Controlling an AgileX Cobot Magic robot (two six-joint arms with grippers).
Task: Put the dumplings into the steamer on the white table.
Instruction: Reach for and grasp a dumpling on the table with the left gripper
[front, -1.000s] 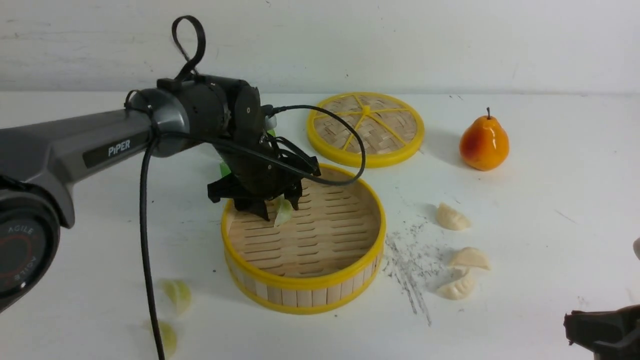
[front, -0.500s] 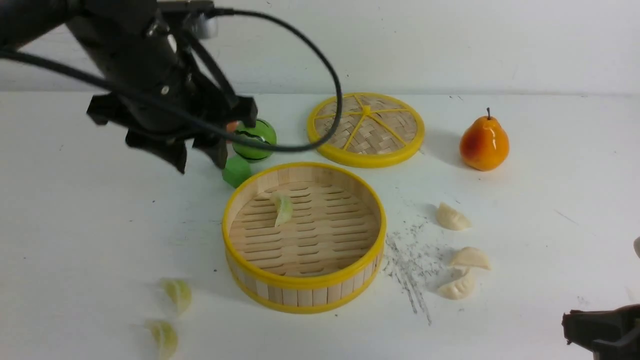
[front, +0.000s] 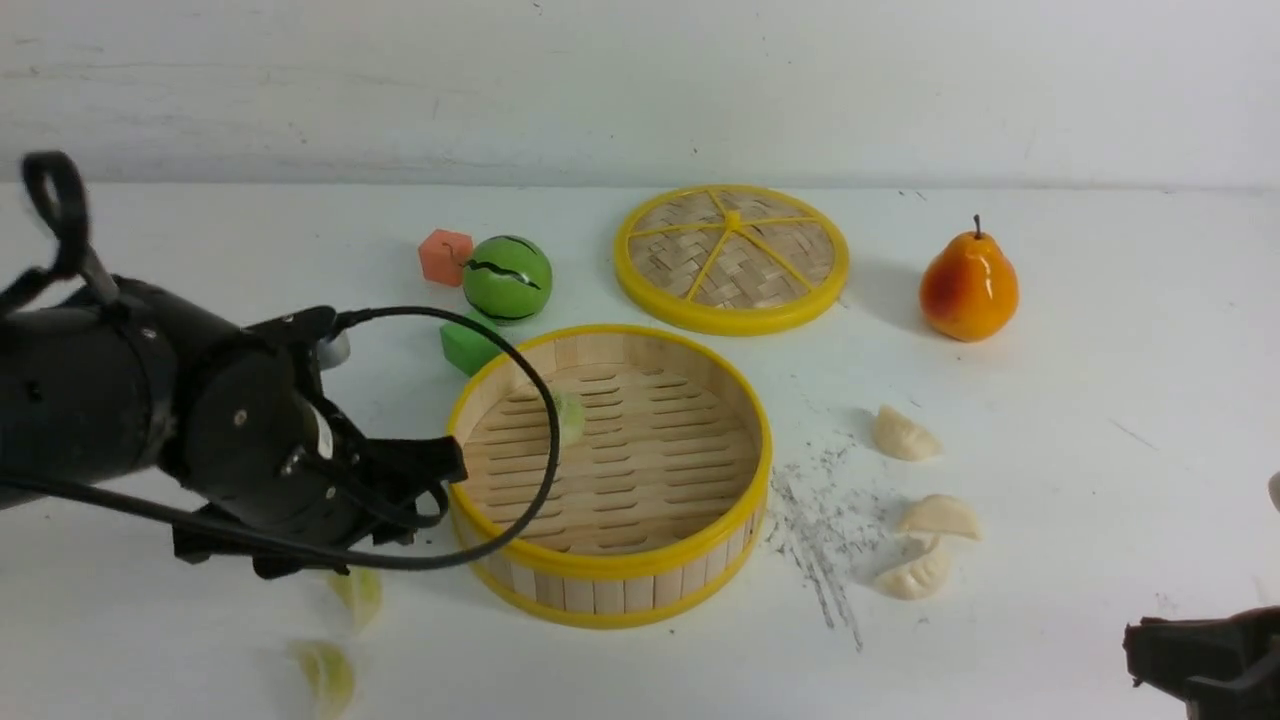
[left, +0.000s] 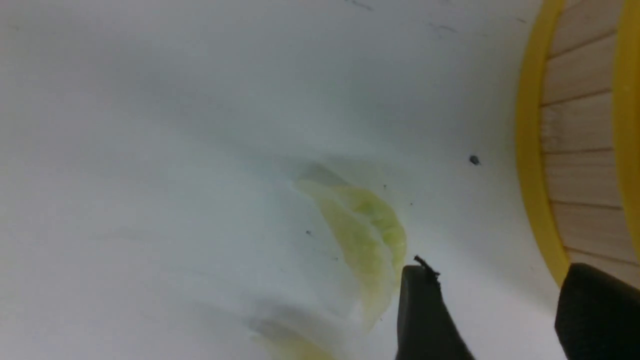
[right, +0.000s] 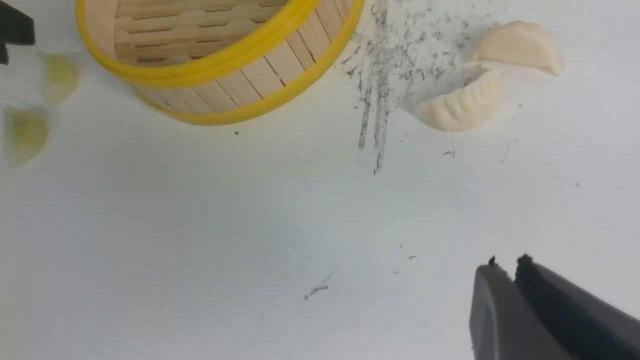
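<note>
The steamer (front: 600, 592) stands mid-table on the white table (front: 1100, 420), with one pale green dumpling (front: 570, 415) lying on its slat floor. Two more green dumplings lie front left: one (front: 360, 592) half under my left arm (front: 200, 430), the other (front: 325, 675) nearer the edge. My left gripper (left: 497, 280) hangs open and empty just above the table, between the steamer wall (left: 575, 150) and a green dumpling (left: 365, 235). Three cream dumplings (front: 903, 435), (front: 940, 517), (front: 915, 575) lie right of the steamer. At the front right, my right gripper (right: 507, 262) is shut and empty.
The woven lid (front: 730, 255) lies behind the steamer, with a pear (front: 968, 285) to its right. A green striped ball (front: 507, 278), an orange cube (front: 445, 255) and a green cube (front: 468, 345) sit back left of the steamer. Dark grey specks (front: 820, 530) mark the table.
My left gripper left a green dumpling in the steamer, lifted away, then swung down to the front left beside the green dumplings on the table. The right gripper stayed put.
</note>
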